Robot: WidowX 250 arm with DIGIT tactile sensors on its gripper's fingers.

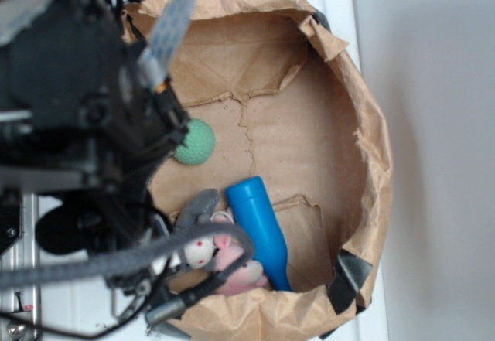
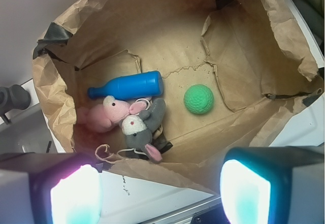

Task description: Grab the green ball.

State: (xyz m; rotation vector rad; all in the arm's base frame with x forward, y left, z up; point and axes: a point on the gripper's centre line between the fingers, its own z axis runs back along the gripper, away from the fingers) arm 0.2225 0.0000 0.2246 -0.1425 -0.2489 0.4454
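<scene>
Green ball lies free in unmarked paper bag, tool spread.

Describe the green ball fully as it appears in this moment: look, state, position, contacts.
The green ball is small, round and mint green, with a bumpy, knitted-looking surface. It looks whole and sits on the brown paper floor of the bag, near a tear in the paper. Nothing else touches it: the blue bottle and the plush mice lie apart from it. In the wrist view the tool is open, above the bag's rim and off the ball.
</scene>
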